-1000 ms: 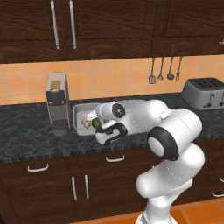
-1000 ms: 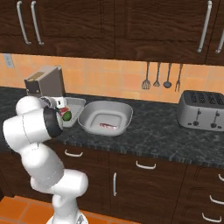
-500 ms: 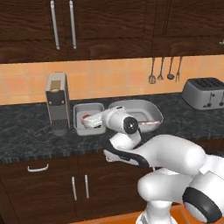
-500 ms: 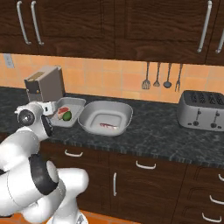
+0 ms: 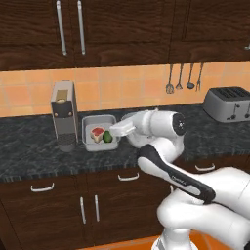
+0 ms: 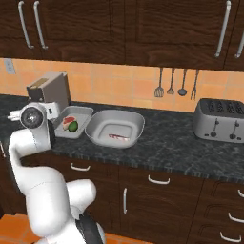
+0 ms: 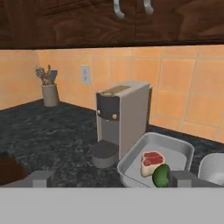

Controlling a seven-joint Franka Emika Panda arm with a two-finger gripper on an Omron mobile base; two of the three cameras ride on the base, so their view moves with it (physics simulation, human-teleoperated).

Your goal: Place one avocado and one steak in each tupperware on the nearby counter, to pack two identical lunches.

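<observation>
While the end effector [image 7: 109, 179] hangs wide open with nothing in it, the small rectangular tupperware [image 7: 175, 148] on the bench [image 5: 29, 156] holds a steak [image 7: 151, 161] and avocado [image 7: 161, 175]; the oval tupperware [image 6: 115, 127] beside it has one steak.

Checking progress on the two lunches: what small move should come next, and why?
Probably swing the open, empty end effector away to fetch another avocado. The small rectangular tupperware already holds a steak and an avocado, while the oval tupperware shows just a steak.
</observation>
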